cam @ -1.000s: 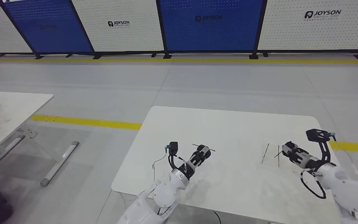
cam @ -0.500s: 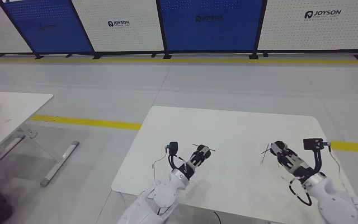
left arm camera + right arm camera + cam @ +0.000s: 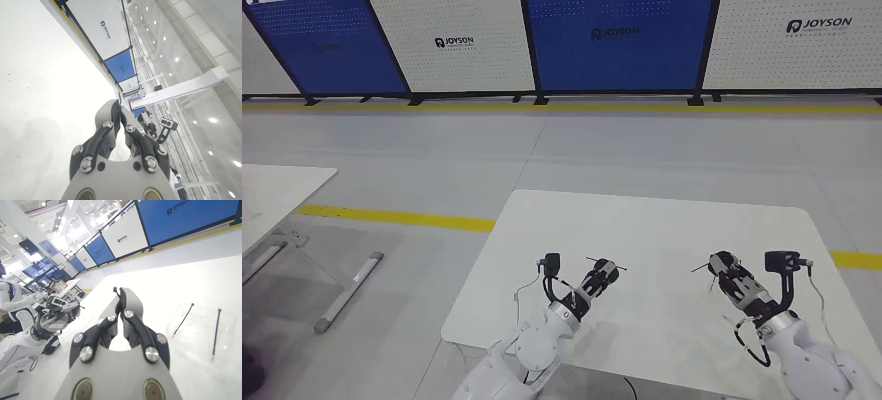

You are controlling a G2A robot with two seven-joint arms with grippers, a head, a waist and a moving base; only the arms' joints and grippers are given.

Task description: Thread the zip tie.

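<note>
One black zip tie (image 3: 114, 289) sits pinched in the right gripper (image 3: 119, 293), head poking out; two spare ties (image 3: 183, 320), (image 3: 216, 330) lie flat nearby, apart.
</note>
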